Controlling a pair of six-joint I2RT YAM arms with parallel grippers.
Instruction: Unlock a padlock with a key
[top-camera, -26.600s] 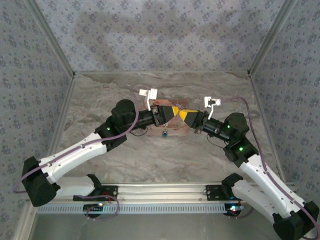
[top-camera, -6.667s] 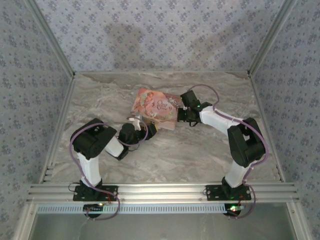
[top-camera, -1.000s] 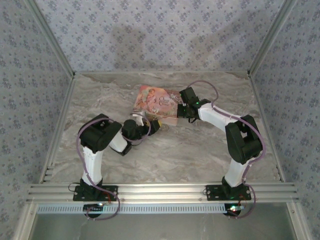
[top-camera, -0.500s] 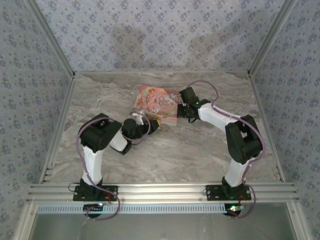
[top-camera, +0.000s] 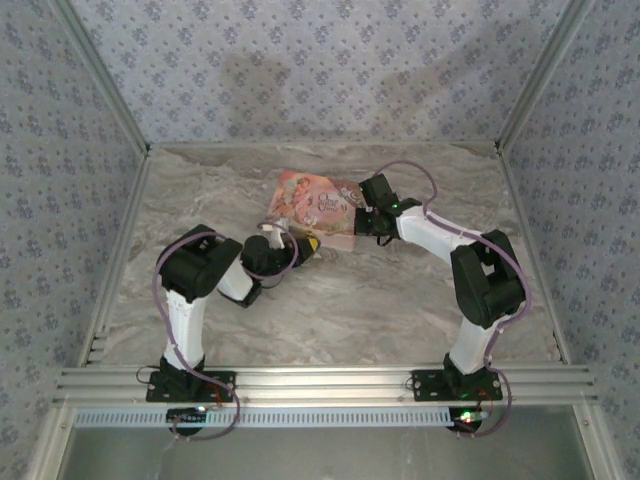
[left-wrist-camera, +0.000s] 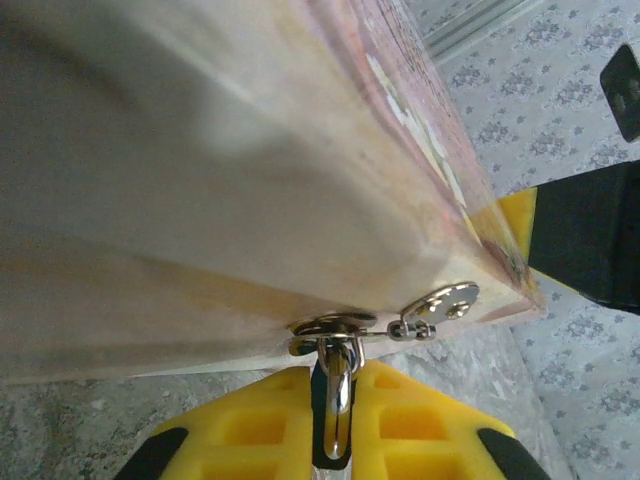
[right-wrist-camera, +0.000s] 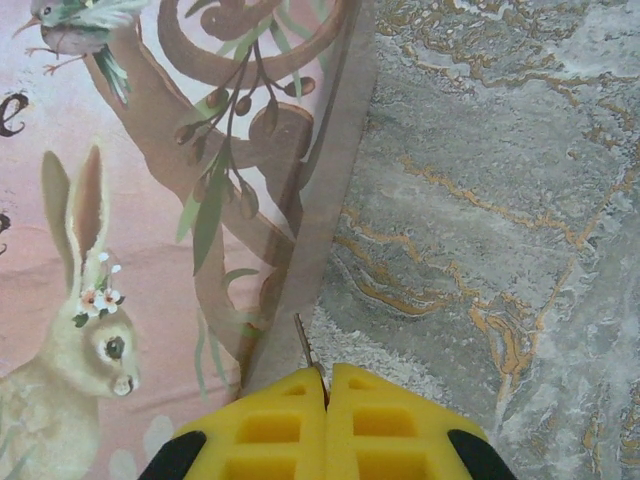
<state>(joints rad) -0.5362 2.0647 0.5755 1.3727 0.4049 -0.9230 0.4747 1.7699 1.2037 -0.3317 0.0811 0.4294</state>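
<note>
Left gripper (left-wrist-camera: 335, 430) closed onto padlock (left-wrist-camera: 339, 385), body hidden, key (right-wrist-camera: 303, 342) barely showing

A grey-brown, marble-patterned tabletop (top-camera: 330, 310) lies at the centre of the top view. At 12 o'clock stands a back wall (top-camera: 330, 70) of pale blue-grey fabric with small flower motifs. The same fabric lines the left wall (top-camera: 50, 200) at 9 o'clock and the right wall (top-camera: 600, 200) at 3 o'clock. 2 aluminium posts (top-camera: 100, 72) slant along the rear corners. At 6 o'clock an aluminium rail (top-camera: 330, 378) edges the table. The light is soft and even, with a faint shadow (top-camera: 260, 85) on the back wall.
</note>
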